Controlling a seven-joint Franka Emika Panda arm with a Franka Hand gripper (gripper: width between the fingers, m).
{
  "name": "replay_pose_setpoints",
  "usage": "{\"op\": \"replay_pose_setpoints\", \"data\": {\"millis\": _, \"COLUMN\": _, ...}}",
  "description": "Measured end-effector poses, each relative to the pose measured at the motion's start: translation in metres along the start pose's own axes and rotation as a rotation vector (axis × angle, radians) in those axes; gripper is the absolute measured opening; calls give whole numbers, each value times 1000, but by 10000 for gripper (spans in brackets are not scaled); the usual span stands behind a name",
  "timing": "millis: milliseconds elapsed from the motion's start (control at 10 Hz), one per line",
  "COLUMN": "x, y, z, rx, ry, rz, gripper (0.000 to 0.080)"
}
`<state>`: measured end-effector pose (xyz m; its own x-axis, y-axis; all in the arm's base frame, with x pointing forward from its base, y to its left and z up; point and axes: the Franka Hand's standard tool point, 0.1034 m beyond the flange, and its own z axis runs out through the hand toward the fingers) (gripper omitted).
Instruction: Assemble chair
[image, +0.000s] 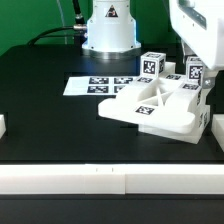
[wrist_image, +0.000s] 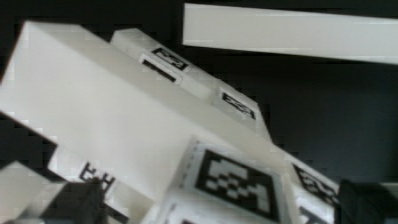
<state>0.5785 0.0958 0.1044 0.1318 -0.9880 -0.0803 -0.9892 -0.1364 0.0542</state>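
Hanging over the exterior view's right side of the black table, the gripper sits just above the chair parts. Its jaws look spread wide, with a tagged white block between them, though whether a finger brushes a block is hard to tell. The cross-braced plate is propped up near the front, with tagged blocks behind it. The marker board lies further left. Up close, the wrist view shows a big white tagged part.
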Motion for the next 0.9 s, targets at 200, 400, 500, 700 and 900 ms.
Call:
{"op": "replay_pose_setpoints", "data": {"millis": 200, "x": -1, "y": 2, "z": 0, "rx": -20, "ry": 0, "rz": -201, "gripper": 649}}
{"op": "replay_pose_setpoints", "data": {"millis": 400, "x": 0, "y": 3, "z": 0, "rx": -24, "ry": 6, "rz": -396, "gripper": 649}}
{"op": "replay_pose_setpoints", "data": {"millis": 500, "x": -1, "y": 2, "z": -1, "rx": -24, "ry": 5, "rz": -481, "gripper": 649}}
{"op": "replay_pose_setpoints", "data": {"millis": 700, "x": 0, "y": 1, "z": -2, "rx": -26, "ry": 8, "rz": -679, "gripper": 649}}
{"op": "replay_pose_setpoints", "data": {"millis": 900, "x": 2, "y": 2, "z": -2, "rx": -32, "ry": 14, "rz": -857, "gripper": 649}}
